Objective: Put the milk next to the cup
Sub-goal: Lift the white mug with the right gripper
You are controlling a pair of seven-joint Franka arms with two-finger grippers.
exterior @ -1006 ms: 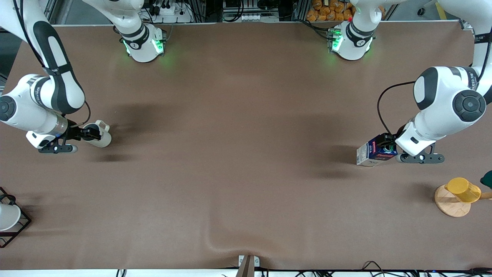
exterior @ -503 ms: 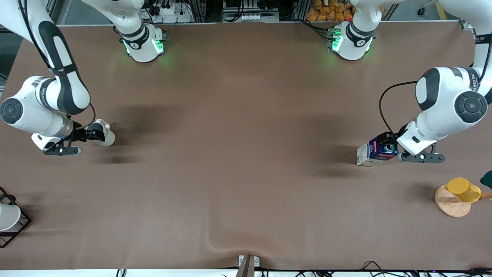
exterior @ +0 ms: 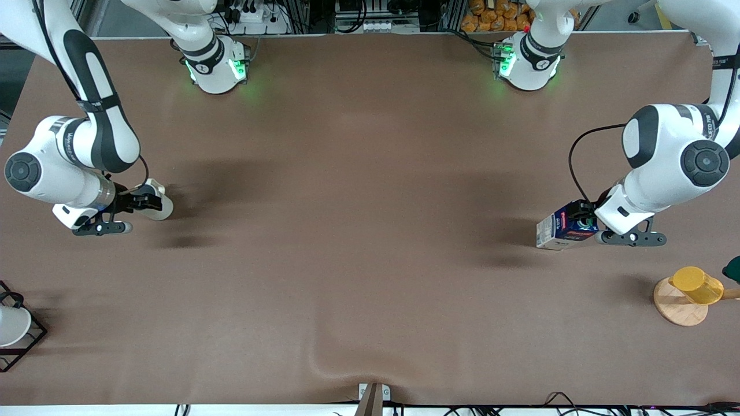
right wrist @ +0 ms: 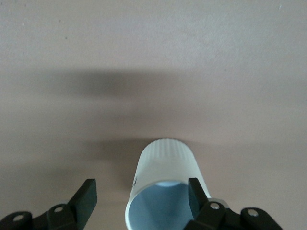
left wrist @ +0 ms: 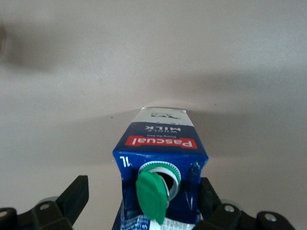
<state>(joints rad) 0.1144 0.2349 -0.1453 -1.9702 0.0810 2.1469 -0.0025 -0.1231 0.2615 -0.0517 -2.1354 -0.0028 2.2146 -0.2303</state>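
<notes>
The milk (exterior: 558, 231), a dark blue carton with a red band and an open green cap, looks upright on the brown table toward the left arm's end. My left gripper (exterior: 587, 224) is over its top and open. In the left wrist view the milk (left wrist: 160, 143) sits between the fingers of the left gripper (left wrist: 142, 187), against one finger and well clear of the other. The off-white cup (exterior: 159, 207) stands toward the right arm's end. My right gripper (exterior: 139, 202) is open at its rim. In the right wrist view the cup (right wrist: 165, 163) is off-centre in the right gripper (right wrist: 141, 187), one finger at its rim.
A yellow cup (exterior: 696, 284) rests on a round wooden stand (exterior: 676, 309) near the left arm's end, nearer the front camera than the milk. A white cup in a black wire rack (exterior: 11, 329) is at the right arm's end. A fold (exterior: 347, 364) wrinkles the cloth.
The right gripper has shifted a little toward the table's middle, and the cup between its fingers with it. The left arm and the milk have hardly moved.
</notes>
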